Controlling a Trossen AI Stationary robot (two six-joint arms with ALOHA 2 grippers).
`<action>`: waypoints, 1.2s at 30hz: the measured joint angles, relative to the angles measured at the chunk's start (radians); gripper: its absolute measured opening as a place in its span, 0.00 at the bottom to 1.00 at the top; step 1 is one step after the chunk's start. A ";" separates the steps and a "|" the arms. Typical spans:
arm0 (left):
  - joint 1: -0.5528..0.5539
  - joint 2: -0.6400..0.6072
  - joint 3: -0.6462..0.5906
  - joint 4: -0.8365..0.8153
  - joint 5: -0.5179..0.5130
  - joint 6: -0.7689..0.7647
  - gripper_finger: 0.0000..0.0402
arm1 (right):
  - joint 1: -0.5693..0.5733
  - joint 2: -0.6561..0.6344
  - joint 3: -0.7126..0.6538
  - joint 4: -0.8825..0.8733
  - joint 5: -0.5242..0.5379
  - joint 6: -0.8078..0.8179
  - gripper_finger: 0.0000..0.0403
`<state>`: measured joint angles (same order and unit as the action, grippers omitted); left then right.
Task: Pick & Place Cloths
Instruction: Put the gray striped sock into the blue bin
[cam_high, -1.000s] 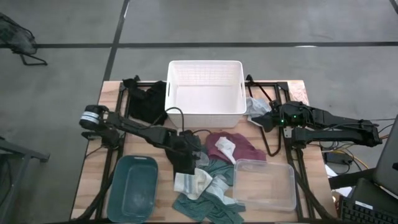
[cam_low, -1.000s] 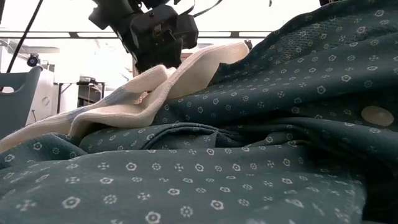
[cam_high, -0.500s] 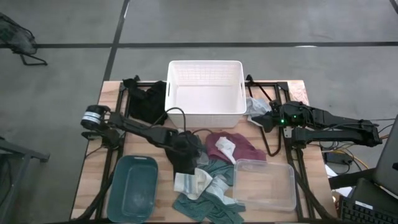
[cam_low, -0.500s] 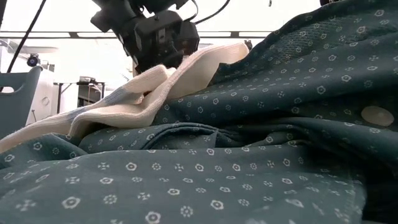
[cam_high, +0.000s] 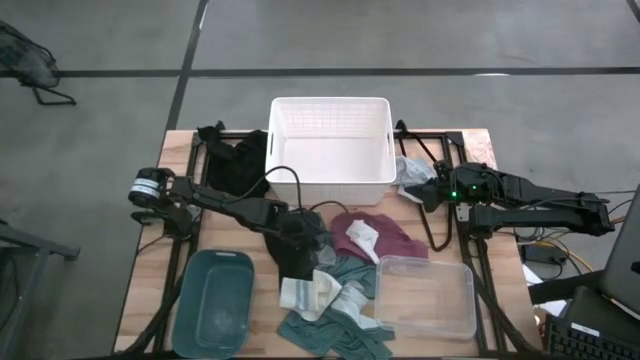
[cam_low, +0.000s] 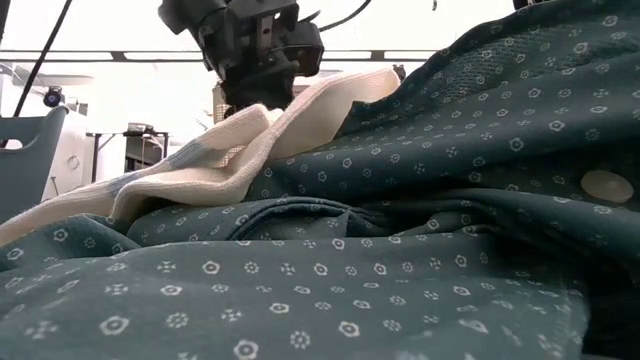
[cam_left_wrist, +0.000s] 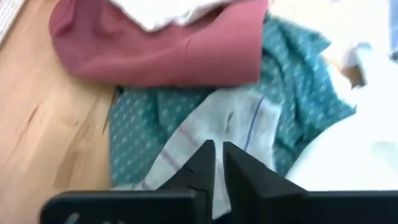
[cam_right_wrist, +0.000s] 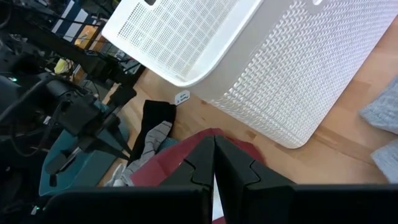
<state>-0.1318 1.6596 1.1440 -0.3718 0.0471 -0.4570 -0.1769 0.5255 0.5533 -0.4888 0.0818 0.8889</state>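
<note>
The big white perforated plastic basket (cam_high: 330, 140) sits at the far edge of the wooden surface (cam_high: 470, 170), with a clear shallow plastic tray (cam_high: 424, 297) toward the near right corner and a dark teal plastic bin (cam_high: 213, 303) at the near left. Between them lies the heap of cloths: a teal dotted garment (cam_high: 340, 310), a maroon one (cam_high: 375, 238), a white-grey striped rag (cam_high: 312, 293); a black garment (cam_high: 238, 165) lies by the basket's left side. The left end effector (cam_high: 296, 252) looks empty above the heap's left edge, so I'd judge grasping a cloth comes next. The right end effector (cam_high: 428, 193), fingers together, waits by the basket's right side.
</note>
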 joint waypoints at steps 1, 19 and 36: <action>0.000 0.000 0.001 -0.015 0.000 0.008 0.15 | 0.000 0.000 0.000 0.000 0.000 -0.002 0.02; 0.003 0.092 -0.033 0.011 -0.022 0.059 0.59 | 0.000 0.085 -0.002 0.016 0.023 -0.009 0.02; 0.033 0.110 -0.036 0.016 0.105 0.094 0.01 | 0.000 0.126 -0.002 0.062 0.025 -0.006 0.02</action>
<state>-0.0986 1.7692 1.1076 -0.3556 0.1521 -0.3629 -0.1771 0.6518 0.5514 -0.4271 0.1066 0.8826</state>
